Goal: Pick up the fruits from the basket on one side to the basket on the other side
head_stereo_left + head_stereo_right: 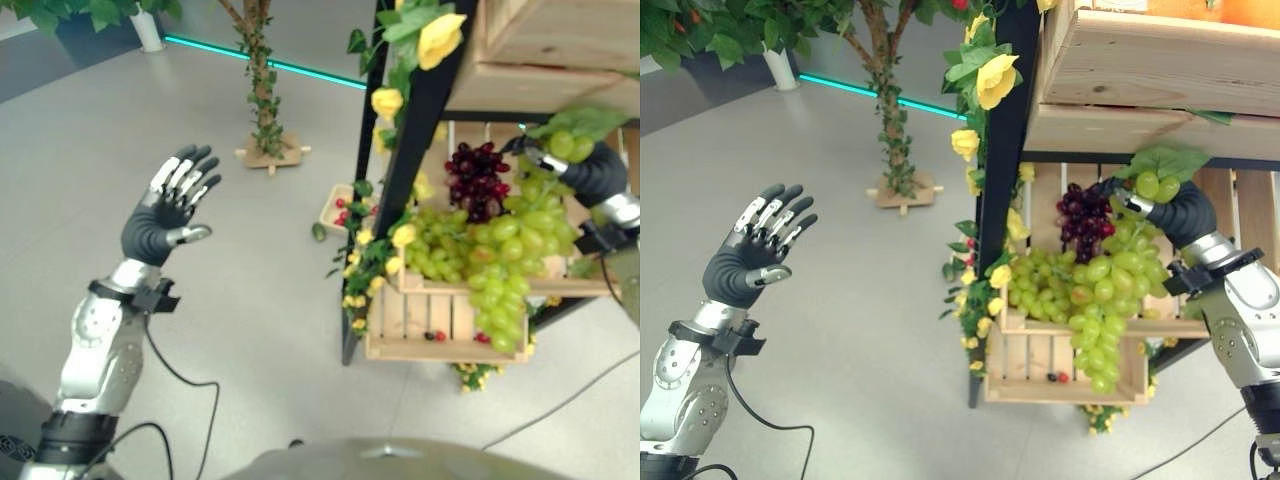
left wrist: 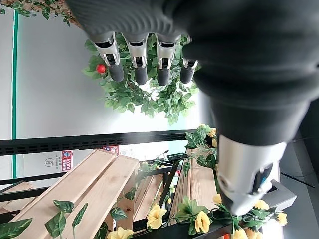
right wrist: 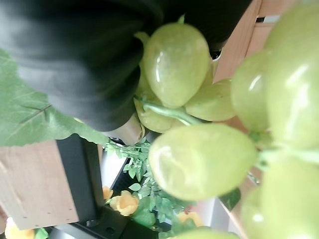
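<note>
A long bunch of green grapes hangs at about 3 o'clock in the right eye view, its top gripped by the right robot hand, whose fingers are closed on the stem end beside a green leaf. The bunch dangles over the front of a wooden crate on the shelf stand, with more green grapes lying in the crate at 9 o'clock of the held bunch. A cluster of dark red grapes sits just behind, at 11 o'clock. Yellow roses and leaves trail down the black post. Well apart, at 9 o'clock, the left robot hand is raised over the grey floor, fingers straight and spread, grasping nothing. A small vine-wrapped tree stands at 10 to 11 o'clock.
</note>
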{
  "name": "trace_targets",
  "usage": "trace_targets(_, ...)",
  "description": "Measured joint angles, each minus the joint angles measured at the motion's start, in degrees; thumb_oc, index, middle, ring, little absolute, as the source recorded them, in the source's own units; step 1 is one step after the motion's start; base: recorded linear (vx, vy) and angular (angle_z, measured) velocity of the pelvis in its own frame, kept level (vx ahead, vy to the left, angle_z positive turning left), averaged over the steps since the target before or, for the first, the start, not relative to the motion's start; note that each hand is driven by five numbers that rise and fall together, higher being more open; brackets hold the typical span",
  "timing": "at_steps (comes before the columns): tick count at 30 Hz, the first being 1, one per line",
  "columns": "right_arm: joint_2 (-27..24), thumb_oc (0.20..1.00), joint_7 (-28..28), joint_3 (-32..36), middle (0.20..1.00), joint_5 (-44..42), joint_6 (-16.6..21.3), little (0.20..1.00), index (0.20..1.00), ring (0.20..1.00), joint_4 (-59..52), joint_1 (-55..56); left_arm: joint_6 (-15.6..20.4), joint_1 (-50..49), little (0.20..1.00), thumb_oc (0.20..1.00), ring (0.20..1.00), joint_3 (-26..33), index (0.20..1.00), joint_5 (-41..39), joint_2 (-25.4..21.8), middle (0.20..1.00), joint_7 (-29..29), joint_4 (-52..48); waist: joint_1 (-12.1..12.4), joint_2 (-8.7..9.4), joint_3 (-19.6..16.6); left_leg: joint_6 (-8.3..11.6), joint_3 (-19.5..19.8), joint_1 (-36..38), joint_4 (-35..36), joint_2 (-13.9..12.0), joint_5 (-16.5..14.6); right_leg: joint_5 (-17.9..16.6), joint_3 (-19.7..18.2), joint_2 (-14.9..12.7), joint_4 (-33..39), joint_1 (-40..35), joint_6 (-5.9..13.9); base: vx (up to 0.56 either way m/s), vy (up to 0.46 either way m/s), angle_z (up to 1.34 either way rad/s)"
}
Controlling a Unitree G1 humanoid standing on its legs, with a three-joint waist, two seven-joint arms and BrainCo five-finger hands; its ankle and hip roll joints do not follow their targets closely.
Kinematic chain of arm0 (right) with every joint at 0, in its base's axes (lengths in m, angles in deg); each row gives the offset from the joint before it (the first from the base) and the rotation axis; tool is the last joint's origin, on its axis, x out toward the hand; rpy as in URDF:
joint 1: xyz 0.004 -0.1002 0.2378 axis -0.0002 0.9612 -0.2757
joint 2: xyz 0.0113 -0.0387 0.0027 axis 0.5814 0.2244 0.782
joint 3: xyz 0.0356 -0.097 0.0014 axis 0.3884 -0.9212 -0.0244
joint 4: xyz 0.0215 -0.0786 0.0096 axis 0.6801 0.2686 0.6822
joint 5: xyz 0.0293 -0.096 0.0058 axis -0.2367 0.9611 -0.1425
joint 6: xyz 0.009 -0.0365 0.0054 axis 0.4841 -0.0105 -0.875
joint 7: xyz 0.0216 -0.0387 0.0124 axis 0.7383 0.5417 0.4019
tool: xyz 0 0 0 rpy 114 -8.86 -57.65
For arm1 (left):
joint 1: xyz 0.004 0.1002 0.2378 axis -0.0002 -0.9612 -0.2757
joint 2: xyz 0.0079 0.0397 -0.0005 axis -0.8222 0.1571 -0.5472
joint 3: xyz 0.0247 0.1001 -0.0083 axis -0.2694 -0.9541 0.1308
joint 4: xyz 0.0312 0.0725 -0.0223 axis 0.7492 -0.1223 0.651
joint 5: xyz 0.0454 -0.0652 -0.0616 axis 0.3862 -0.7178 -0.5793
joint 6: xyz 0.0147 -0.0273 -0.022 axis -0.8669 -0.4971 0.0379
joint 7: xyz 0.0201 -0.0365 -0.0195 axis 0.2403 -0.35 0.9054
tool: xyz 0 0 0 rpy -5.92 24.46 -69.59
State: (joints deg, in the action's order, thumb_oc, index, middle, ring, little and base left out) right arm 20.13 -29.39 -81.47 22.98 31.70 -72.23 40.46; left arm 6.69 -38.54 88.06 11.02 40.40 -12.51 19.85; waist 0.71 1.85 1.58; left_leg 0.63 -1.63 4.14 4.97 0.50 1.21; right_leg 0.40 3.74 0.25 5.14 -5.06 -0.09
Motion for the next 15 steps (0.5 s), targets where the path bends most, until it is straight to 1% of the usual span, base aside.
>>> trace_targets(9, -0.06, 0.2, 1.24, -1.0, 0.2, 0.19, 0.07, 0.2, 0.2, 0.2, 3.44, -1.69, -0.31, 0.01, 1.0, 1.0, 1.0, -0.21, 1.0, -0.01, -0.05, 1.0, 0.05, -0.01, 0.2, 0.2, -0.08, 0.0, 0.07, 0.01, 0.0, 0.02, 0.0, -0.02, 0.03, -0.01, 0.0, -0.05, -0.03, 0.0, 0.0, 0.0)
trace_targets(12, -0.06, 0.2, 1.53, -3.37, 0.2, 0.26, 0.08, 0.2, 0.2, 0.2, 6.22, -3.36, -0.36, 0.04, 1.0, 1.0, 1.0, -0.44, 1.0, -0.01, -0.61, 1.0, 0.09, -0.01, 0.17, 0.36, -0.19, 0.0, 0.08, 0.11, 0.0, 0.01, 0.0, -0.02, 0.03, -0.01, 0.0, -0.15, -0.02, 0.0, 0.0, 0.0)
trace_targets(15, -0.05, 0.2, 2.46, -5.81, 0.2, 1.28, 0.1, 0.2, 0.2, 0.2, 11.76, -5.45, -0.47, 0.36, 1.0, 1.0, 1.0, -1.64, 1.0, -0.06, -1.89, 1.0, 0.17, -0.01, 0.25, 0.55, -0.31, 0.0, 0.11, 0.11, 0.0, 0.01, 0.01, -0.03, 0.07, -0.02, 0.01, -0.15, 0.02, 0.0, 0.0, 0.0)
